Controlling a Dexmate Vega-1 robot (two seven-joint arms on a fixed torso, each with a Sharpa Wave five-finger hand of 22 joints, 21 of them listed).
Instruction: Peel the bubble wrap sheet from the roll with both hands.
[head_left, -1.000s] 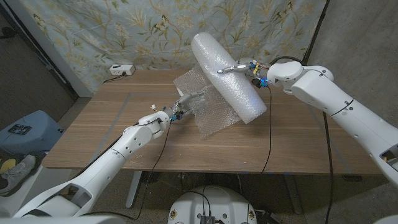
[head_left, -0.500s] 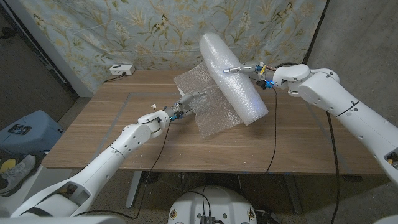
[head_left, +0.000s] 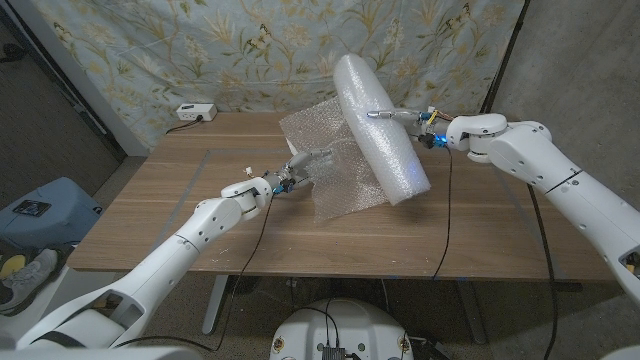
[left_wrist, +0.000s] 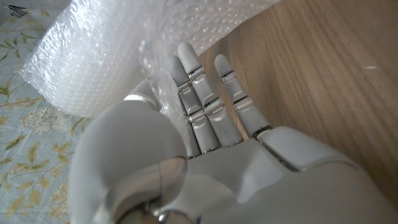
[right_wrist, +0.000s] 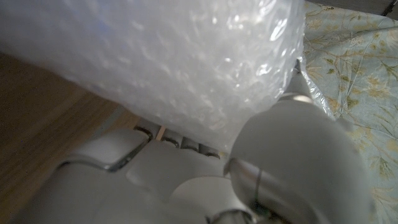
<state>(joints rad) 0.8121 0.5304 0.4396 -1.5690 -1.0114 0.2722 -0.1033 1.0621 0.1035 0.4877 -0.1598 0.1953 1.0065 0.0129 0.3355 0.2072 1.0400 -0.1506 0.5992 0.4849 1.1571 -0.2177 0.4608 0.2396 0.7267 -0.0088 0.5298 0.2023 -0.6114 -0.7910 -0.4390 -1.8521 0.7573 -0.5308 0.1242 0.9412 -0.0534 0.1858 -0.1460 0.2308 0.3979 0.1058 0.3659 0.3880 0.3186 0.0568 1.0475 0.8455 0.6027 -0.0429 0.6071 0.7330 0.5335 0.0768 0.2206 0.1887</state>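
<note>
The bubble wrap roll slants across the upper centre of the head view, its lower end near the wooden table. The right hand grips it at mid-length — thumb lying over the top, and in the right wrist view the roll presses against the palm. Left of the roll, the loose sheet hangs out — the left hand pinches its edge, the fingers lying straight and close together against the wrap.

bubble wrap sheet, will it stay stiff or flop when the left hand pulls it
Likely floppy: the sheet already drapes in wrinkles from the roll to the left hand. Probably very light, so the roll, tilted in the right hand, may swing.
</note>
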